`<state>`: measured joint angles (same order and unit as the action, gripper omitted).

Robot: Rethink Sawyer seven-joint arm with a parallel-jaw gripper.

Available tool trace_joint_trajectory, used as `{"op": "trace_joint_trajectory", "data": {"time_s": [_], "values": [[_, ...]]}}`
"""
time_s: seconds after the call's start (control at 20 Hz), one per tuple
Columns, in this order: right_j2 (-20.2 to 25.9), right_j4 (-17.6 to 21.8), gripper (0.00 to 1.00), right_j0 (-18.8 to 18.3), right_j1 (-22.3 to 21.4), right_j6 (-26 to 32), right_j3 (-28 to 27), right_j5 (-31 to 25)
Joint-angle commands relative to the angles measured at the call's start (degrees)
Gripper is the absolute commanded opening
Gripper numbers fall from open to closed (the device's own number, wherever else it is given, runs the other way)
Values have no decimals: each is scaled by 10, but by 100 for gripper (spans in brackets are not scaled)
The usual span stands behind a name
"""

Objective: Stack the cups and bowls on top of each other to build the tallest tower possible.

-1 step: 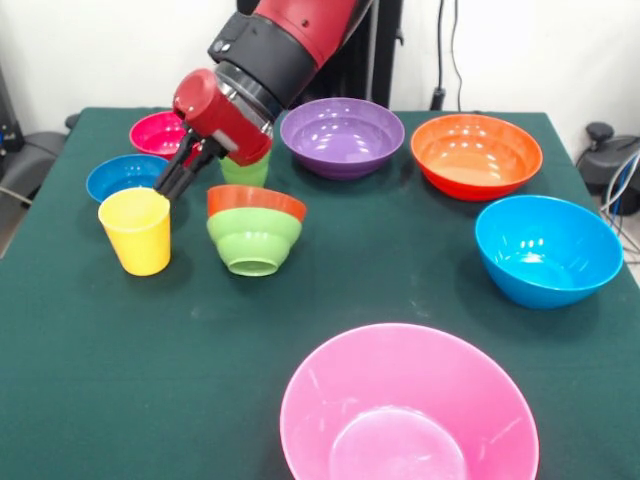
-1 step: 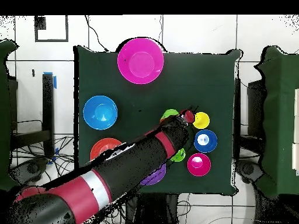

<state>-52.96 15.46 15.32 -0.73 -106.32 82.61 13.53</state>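
we are looking at a dark green table (image 1: 400, 270) with the gripper (image 1: 168, 186) hanging just above the rim of the yellow cup (image 1: 137, 231), its dark fingers (image 1: 180, 168) reaching down to the cup's far edge. the fingers are sitting close together, narrow, and we are not seeing anything held between them.

just beside the yellow cup, an orange-red small bowl (image 1: 256, 201) is sitting inside a tipped light green small bowl (image 1: 254, 240), the two touching as one low pile. behind that pile the light green cup (image 1: 246, 170) is standing, mostly hidden by the red wrist of the arm (image 1: 285, 45). the dark blue small bowl (image 1: 123, 175) and the magenta-red small bowl (image 1: 158, 132) are lying behind the yellow cup, close to the gripper's path.

the large bowls are sitting apart and unstacked: purple bowl (image 1: 342, 135), orange bowl (image 1: 476, 153), light blue bowl (image 1: 548, 248), and the pink bowl (image 1: 408, 410) nearest the camera.

in the overhead view the arm is covering the purple bowl and much of the light green cup, with the yellow cup (image 2: 201, 120) showing just past the gripper's tip.

we are finding no readable writing or brand marks on anything.
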Motion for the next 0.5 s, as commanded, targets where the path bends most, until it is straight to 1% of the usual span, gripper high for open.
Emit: {"op": "trace_joint_trajectory", "data": {"time_s": [0.05, 0.35, 0.5], "values": [[175, 2, 0, -34, -42, -71, -21, -55], [214, 1, 0, -36, -80, -43, 4, -142], [215, -5, 0, -27, -87, -44, 13, -161]]}}
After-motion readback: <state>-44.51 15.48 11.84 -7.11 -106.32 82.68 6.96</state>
